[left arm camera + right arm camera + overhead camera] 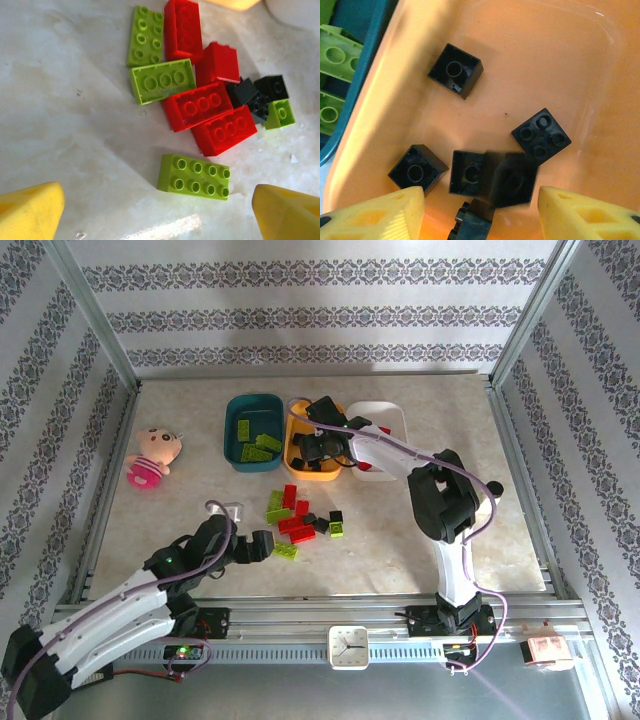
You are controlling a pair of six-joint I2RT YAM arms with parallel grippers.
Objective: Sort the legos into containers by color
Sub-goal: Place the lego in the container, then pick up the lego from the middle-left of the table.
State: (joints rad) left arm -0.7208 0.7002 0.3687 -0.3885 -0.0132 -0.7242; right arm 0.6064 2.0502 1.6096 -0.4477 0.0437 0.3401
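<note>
- Yellow fingers [30, 212] of the left gripper [157, 207] are spread wide and hold nothing. They hang low over the marble-patterned table [60, 100], near and left of centre.
- The lime green eight-stud brick [195, 176] lies alone just beyond those fingers, apart from the rest and turned at a slight slant. It looks like the easiest pick. I would square the wrist to the brick's long sides, come straight down and close across its narrow width.
- A little farther is the pile [305, 518] of loose legos: red slabs touching one another, two more lime ones on the left and a few black ones on the right. Keep the descent clear of the nearest red brick [225, 130] so the pile is not pushed about.
- At the far side is the dark teal tub [232, 445], which already holds lime pieces. That is where the green brick belongs, so lift it high enough to clear the rim.
- Beside it on the right, the right gripper [480, 212] hovers over the orange tub [560, 60] with its fingers parted. A black brick [514, 179] between them is blurred, so it is probably dropping free among the other black ones.
- The white tub [388, 416] is the farthest right and shows something red inside.
- The left arm's path to the teal tub should stay left of the right arm.
</note>
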